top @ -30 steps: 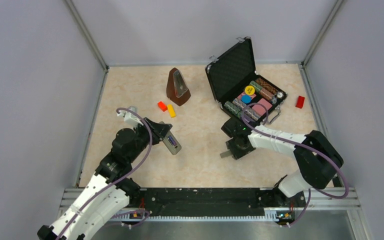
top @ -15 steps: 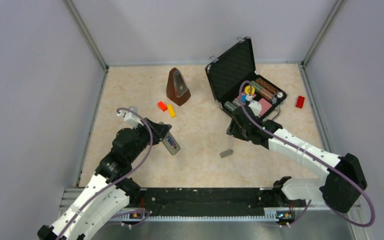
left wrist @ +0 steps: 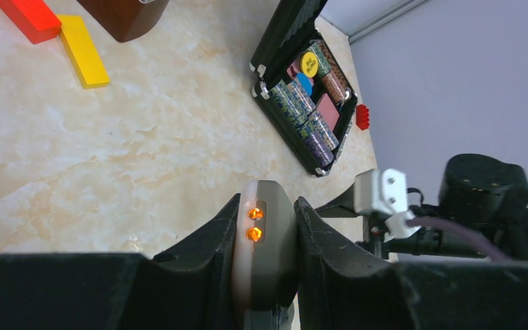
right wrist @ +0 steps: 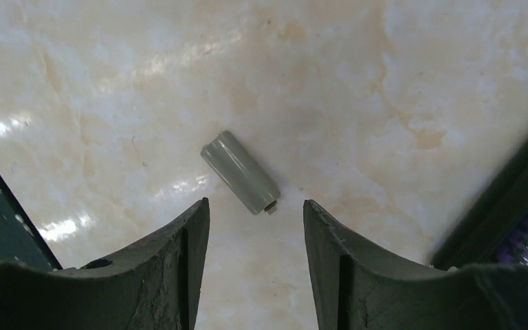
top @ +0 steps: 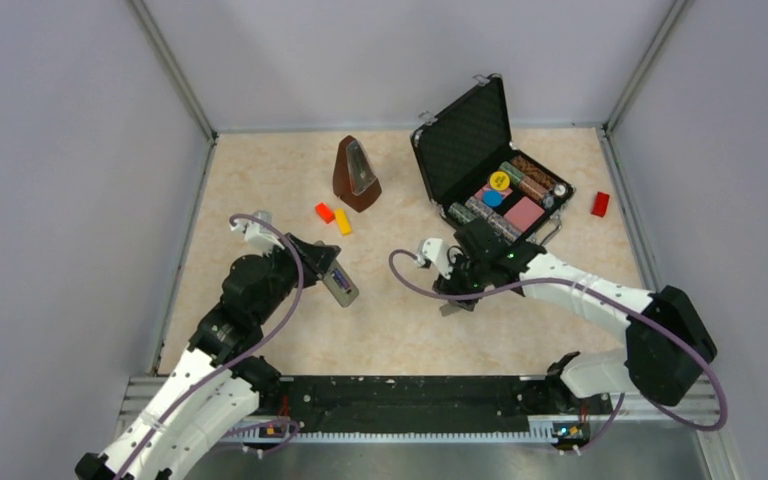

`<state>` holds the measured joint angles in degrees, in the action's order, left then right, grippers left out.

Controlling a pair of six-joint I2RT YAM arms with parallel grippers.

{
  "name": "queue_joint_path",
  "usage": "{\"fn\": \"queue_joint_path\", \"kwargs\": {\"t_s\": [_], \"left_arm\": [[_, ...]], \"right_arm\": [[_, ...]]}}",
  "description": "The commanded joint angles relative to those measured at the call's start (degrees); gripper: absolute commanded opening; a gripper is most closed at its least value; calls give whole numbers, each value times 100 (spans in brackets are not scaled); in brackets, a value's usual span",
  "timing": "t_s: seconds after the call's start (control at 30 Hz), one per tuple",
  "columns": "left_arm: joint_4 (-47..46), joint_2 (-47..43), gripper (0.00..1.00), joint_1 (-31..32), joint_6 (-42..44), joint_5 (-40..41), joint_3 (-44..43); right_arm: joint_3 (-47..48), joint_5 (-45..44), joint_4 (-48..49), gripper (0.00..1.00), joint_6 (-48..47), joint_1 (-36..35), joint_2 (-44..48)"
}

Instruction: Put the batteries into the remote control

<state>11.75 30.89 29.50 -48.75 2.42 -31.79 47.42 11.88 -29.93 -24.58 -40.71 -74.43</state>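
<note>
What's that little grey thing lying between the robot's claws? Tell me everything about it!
The grey piece is small, oblong and plain, and looks like smooth plastic. One end is rounded; the other has a tiny tab. It lies flat and slanted on the marbled table, with nothing touching it. The right gripper hangs open over it, its fingers clear of the piece.

Open black case (top: 465, 145) (poker chips (top: 478, 210) inside), brown metronome (top: 355, 175) to its left, red block (top: 324, 212) and yellow block (top: 343, 222) further left, second red block (top: 600, 204) to its right, grey cover piece (right wrist: 240, 172) nearer.
</note>
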Motion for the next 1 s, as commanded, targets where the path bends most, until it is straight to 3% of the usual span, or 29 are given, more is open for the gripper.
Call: {"fn": "queue_joint_path", "kwargs": {"t_s": [0.0,0.7,0.83,0.97], "left_arm": [[-110,-80,0,-74,-68,50,-270],[276,-145,0,-180,210,546,-592],[235,-102,0,-186,175,515,-571],[207,-66,0,-200,171,490,-568]], "right_arm": [[344,481,-572,52,-1730,-3,-438],[459,222,-294,46,-2697,2,-1670],[508,300,-379,37,-2729,-1,-1740],[516,415,-471,14,-2717,1,-1684]]}}
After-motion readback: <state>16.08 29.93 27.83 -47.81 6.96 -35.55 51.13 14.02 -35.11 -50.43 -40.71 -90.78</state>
